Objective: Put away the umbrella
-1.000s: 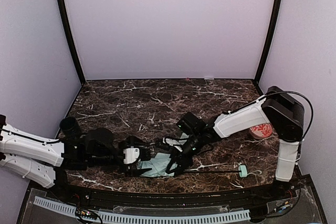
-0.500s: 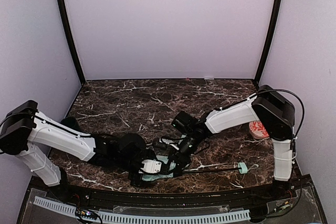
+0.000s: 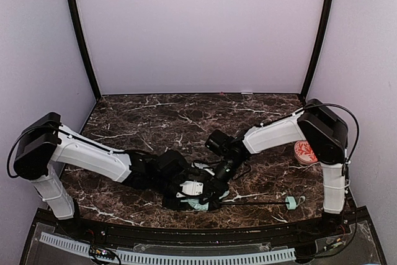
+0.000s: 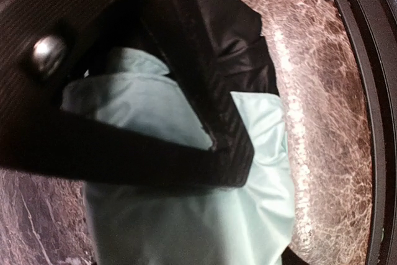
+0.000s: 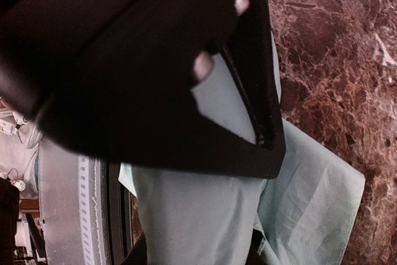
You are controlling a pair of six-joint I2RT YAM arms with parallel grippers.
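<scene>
From above, the umbrella (image 3: 197,205) is lying at the desk's (image 3: 173,116) near edge, its shaft (image 3: 254,202) running right to the handle (image 3: 289,202), with the left claw (image 3: 200,194) and right claw (image 3: 218,179) sitting close together on its bunched end. In the left wrist view, mint fabric (image 4: 186,228) and black lining (image 4: 239,35) are showing between the fingers (image 4: 211,110), but I cannot tell whether they are pinching it. In the right wrist view, fabric is likewise showing in that claw's narrow gap, and its grip cannot be told either.
</scene>
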